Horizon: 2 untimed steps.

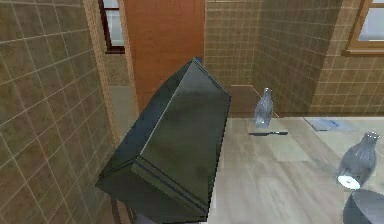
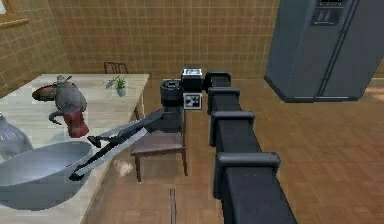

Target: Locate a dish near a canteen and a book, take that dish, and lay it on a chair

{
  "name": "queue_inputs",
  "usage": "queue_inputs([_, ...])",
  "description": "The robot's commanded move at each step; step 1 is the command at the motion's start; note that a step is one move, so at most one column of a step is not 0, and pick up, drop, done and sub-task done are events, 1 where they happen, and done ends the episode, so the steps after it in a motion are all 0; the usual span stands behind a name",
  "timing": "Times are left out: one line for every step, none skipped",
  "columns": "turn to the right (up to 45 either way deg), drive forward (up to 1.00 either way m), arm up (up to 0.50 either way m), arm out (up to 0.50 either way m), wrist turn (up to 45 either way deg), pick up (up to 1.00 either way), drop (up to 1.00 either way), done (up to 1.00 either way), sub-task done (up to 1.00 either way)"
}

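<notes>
Dark tilted box (image 1: 175, 140) up close, near left; glass bottle (image 1: 358, 160) and grey dish (image 1: 368, 210) rim near right on counter (image 1: 280, 160). From the side: dish (image 2: 40, 172) near left, fingers (image 2: 118, 134) right by its rim. Fingers stand open, not holding anything. Might push slippery dish away or knock red thing (image 2: 76, 122) just behind it.

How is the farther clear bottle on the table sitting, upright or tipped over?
Upright. The clear bottle stands on its base on the table, with its narrow neck pointing straight up.
</notes>
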Motion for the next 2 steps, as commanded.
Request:
queue_inputs([0.0,0.00,0.00,0.00,0.0,0.00,1.00,0.00,0.00])
queue_inputs([0.0,0.00,0.00,-0.10,0.0,0.00,0.00,0.00,0.00])
